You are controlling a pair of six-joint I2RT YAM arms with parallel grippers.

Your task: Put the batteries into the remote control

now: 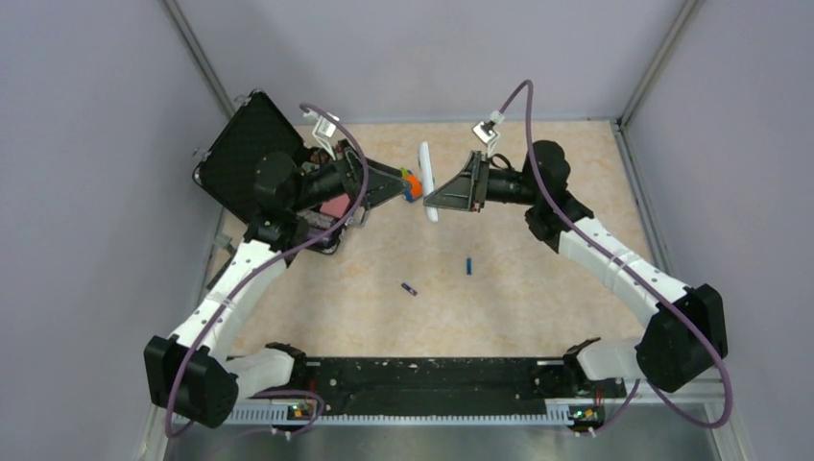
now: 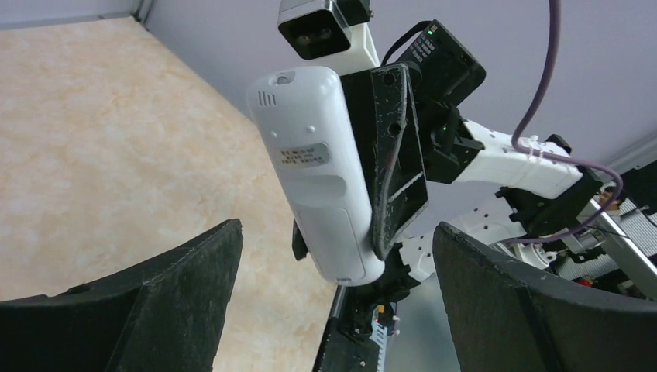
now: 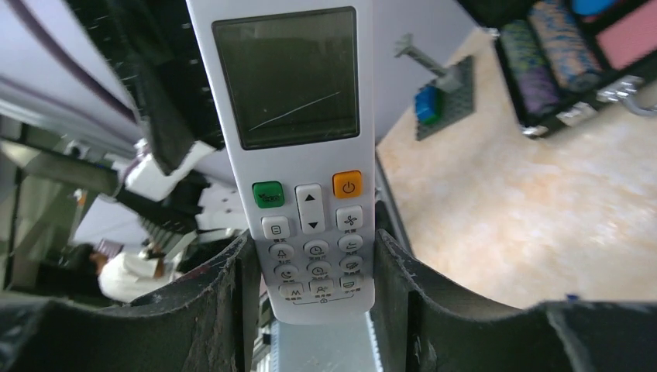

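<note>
**Right hand** (image 3: 311,240): pinching the remote control (image 3: 288,85). My two fingers (image 3: 209,310) bear on its long edges at the button end, one on each side, with the lowest button rows between them. The remote control is off the table (image 1: 518,307), held in the air between my two hands.

**Orientation:** the button face is turned toward my right wrist. The plain back, with its printed label, is turned toward my left hand. The screen end projects clear of the grip. In the top view the long axis runs from the far side toward the near side, slightly slanted, with the screen end the farther one.

**Left hand** (image 2: 337,226): spread wide, holding nothing, just beside the back of the remote control and not touching it. A small orange and blue toy (image 1: 411,184) shows at these fingertips in the top view. I cannot tell whether there is contact.

**Batteries:** both lie on the table, toward my arm bases and well apart from the remote control. The blue battery (image 1: 469,265) lies right of centre, its length running far to near. The darker battery (image 1: 410,289) lies to its left and nearer, on a diagonal.

**Container:** the black case (image 1: 240,158) stands open at the far left, behind my left arm. Its compartments hold striped chip stacks (image 3: 546,58) lying in rows and, alongside them, a pink block (image 3: 629,37).
</note>
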